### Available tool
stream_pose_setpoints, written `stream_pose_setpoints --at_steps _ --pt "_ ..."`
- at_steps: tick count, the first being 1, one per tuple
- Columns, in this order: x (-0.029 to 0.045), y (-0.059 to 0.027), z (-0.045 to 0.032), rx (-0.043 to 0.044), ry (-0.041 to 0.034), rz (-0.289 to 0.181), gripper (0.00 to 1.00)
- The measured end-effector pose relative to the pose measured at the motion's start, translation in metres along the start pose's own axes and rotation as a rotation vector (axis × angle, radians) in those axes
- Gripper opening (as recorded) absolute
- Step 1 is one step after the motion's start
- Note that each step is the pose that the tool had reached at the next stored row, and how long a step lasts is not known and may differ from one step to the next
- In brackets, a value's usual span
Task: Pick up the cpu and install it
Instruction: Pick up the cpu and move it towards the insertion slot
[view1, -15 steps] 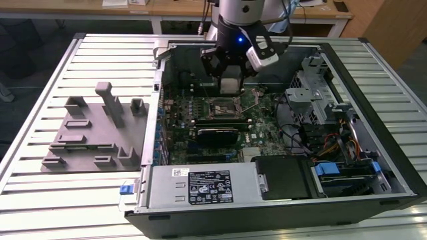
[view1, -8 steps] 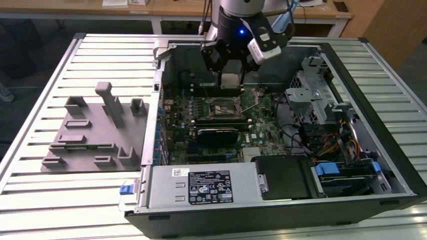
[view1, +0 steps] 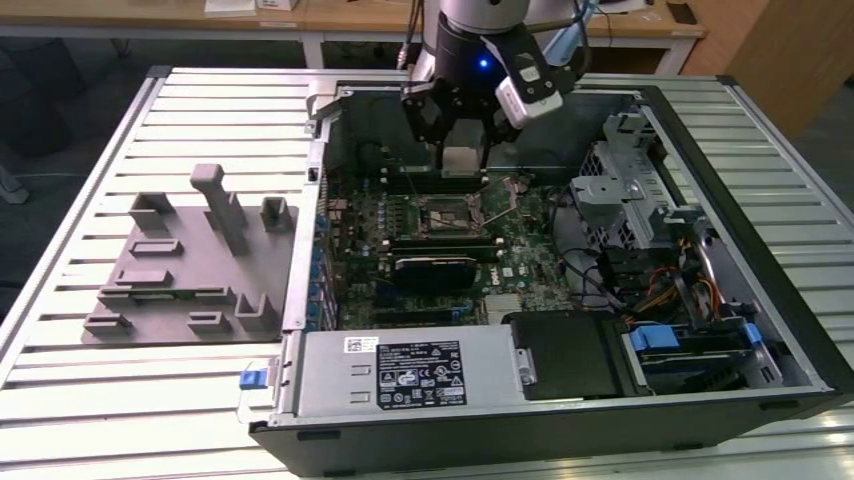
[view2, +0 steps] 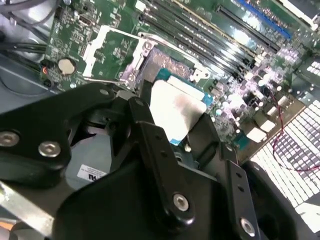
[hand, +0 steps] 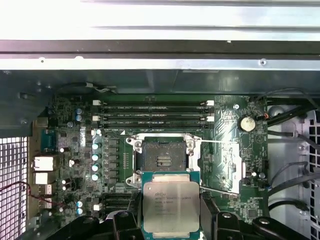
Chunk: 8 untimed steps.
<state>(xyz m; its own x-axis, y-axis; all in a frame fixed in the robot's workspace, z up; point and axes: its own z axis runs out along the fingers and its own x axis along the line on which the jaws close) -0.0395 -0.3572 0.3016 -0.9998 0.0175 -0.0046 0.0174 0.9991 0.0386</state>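
Computer case (view1: 534, 440): open, lying on slatted surface (view1: 200, 110).
Power supply box (view1: 400, 375): at near edge in the exterior view.
Motherboard (view1: 527, 260): mid-case.
Socket (hand: 163, 159): open, bare, load plate (hand: 220, 167) swung aside.
Tool (hand: 170, 216): clamped on cpu (hand: 171, 197), one finger on each opposite edge.
Cpu: held above the board, just beside the socket, not seated.

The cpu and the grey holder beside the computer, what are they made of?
The cpu has what looks like a silvery metal top, dully shiny, on a thin green board rim. The grey holder looks like matte plastic: no shine, but I'm unsure.
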Motion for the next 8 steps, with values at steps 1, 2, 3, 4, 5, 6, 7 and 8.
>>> stream_pose_setpoints --at_steps 1,2,3,4,5,6,7,8 --pt "0.0000 -0.0001 0.0016 0.0002 0.0000 0.000 0.54" --pt "0.0000 -0.0001 0.0035 0.0006 0.0000 0.000 0.54" --pt "0.0000 -0.0002 0.0052 0.0011 0.0001 0.000 0.54" --pt "0.0000 -0.0003 0.0071 0.0018 0.0002 0.000 0.54" --pt "0.0000 -0.0004 0.0089 0.0021 0.0001 0.000 0.54" --pt "0.0000 -0.0004 0.0108 0.0023 0.0000 0.000 0.54" --pt "0.0000 -0.0004 0.0117 0.0022 0.0000 0.000 0.54" --pt "0.0000 -0.0005 0.0118 0.0024 0.0000 0.000 0.54"
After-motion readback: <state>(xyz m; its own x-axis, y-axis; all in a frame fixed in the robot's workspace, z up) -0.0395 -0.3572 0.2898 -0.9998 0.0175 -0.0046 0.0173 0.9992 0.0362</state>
